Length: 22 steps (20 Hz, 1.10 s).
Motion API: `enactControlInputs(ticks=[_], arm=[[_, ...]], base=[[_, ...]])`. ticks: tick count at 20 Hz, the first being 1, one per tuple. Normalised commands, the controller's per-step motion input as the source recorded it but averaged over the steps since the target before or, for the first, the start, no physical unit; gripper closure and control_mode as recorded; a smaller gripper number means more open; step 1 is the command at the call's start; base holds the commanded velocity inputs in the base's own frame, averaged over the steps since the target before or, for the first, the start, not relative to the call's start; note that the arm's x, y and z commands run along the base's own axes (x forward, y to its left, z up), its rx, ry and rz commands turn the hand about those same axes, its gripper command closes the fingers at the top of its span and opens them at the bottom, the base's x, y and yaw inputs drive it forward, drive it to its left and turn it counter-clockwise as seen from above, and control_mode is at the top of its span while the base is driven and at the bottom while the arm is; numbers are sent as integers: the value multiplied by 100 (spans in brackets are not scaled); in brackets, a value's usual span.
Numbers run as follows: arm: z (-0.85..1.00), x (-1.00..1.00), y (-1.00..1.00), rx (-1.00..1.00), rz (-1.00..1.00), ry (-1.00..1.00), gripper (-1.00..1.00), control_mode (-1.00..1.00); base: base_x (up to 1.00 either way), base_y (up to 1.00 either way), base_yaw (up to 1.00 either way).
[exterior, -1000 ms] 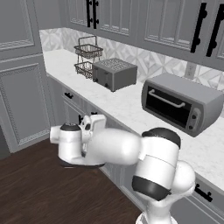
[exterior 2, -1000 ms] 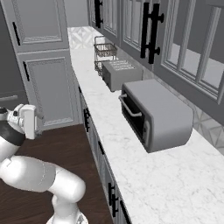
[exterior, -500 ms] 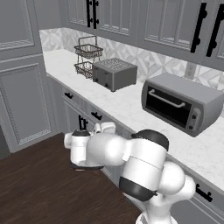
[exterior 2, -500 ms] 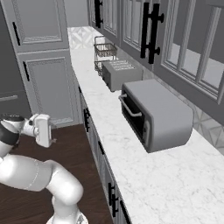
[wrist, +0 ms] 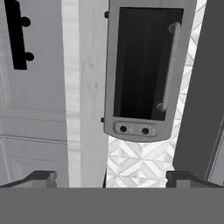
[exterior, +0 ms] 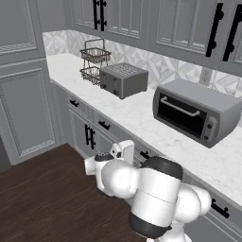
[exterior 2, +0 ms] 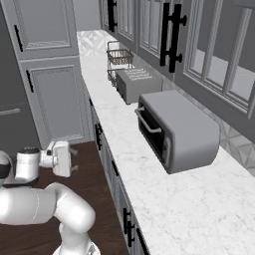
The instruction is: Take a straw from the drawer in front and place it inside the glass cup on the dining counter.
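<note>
— Straw first: where is it?
— Tucked away, I reckon, inside the closed drawer [wrist: 41,52]. So the coming move turns on the drawer's black bar handle [wrist: 17,35].

— Which way does that lie from the pincer?
— In the hand view it sits far up and to the left. The gripper [wrist: 111,178] is aimed instead at the counter edge [wrist: 85,87] and the toaster oven [wrist: 144,70] above it. The hand would need to shift across to that side before it reaches in.

— And the bar's long axis?
— Level in the room, along the drawer front. The hand is rolled, so in its own view the bar runs up and down. The two fingertips sit to the right of that line, so they are not yet lined up to straddle the bar.

— Pincer state?
— Spread wide, nothing in it.

— Counts?
— One arm, one pincer. The left base view gives four short drawer handles along the cabinet front, one toaster oven, one toaster [exterior: 124,79] and one wire rack [exterior: 94,61].
</note>
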Motion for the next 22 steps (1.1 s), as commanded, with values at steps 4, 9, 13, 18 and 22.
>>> enactControlInputs(ticks=[4, 9, 13, 18, 22], arm=[[-42, 3, -32, 12, 28, 0, -100, -100], [-44, 29, -16, 12, 14, 2, -100, -100], [-39, 42, -19, 7, 1, 6, -100, -100], [-32, 35, -25, 4, 0, 4, -100, -100], [-33, 21, -19, 1, 0, 1, -100, -100]], base=[[0, 0, 0], [0, 0, 0], [0, 0, 0], [0, 0, 0], [0, 0, 0]])
